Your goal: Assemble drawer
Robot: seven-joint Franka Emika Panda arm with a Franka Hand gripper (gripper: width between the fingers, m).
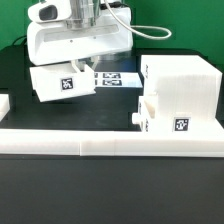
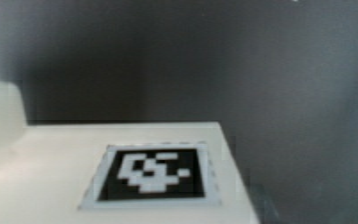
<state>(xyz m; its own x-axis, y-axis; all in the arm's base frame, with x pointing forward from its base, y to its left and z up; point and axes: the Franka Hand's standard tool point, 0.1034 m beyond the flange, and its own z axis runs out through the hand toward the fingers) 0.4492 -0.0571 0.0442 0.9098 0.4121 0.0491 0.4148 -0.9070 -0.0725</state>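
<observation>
Gripper [image 1: 68, 62]: at the end of the white arm, low over the black table [image 1: 110, 105] at the exterior view's left; fingers clasp the box beneath.

Small box [image 1: 62, 83]: white, tilted, tag on its front face, directly under the gripper, held by it. Wrist view: white surface with one tag [image 2: 153, 172], blurred, dark table behind.

Large shell [image 1: 182, 85]: white, hollow, at the exterior view's right, standing against the border rail [image 1: 100, 139], tag on its lower front. A second small white part [image 1: 148, 110] sits at its left side, touching.

Marker board [image 1: 117, 78]: flat on the table between box and shell.
</observation>
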